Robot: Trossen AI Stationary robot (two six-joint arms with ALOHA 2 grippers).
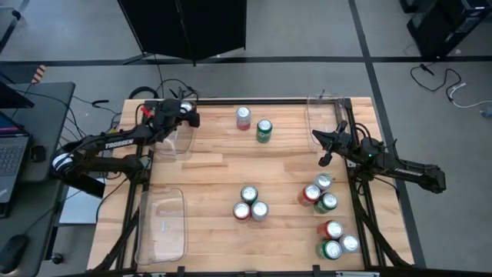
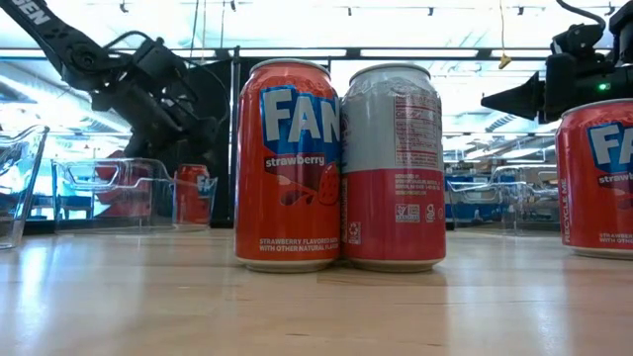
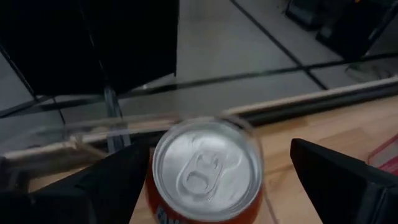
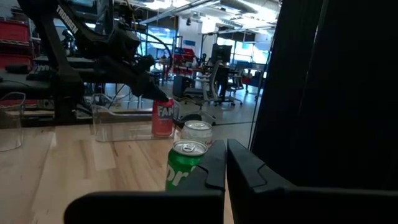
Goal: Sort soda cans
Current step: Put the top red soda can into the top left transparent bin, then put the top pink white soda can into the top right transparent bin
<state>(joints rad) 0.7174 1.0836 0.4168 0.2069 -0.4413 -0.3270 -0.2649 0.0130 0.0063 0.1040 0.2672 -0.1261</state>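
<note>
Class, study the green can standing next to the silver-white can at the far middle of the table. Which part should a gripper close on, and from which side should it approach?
Grip the green can around its round side wall, coming down from above. It stands upright, top up. The silver-white can stands close on one side, so probably set the fingers across the other two sides, which are open. The right gripper is nearer.

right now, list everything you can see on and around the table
red can: one, inside the far-left bin
pair of cans: two, one silver-white, one green, far middle of the table
middle cans: three, mixed colours, bunched together
right cans: six, red, green and silver-white, two bunches of three
bins: three, clear, far left, near left, far right
table: one, light wood
left end effector: open, either side of the red can
right end effector: shut, empty, by the far-right bin
</note>
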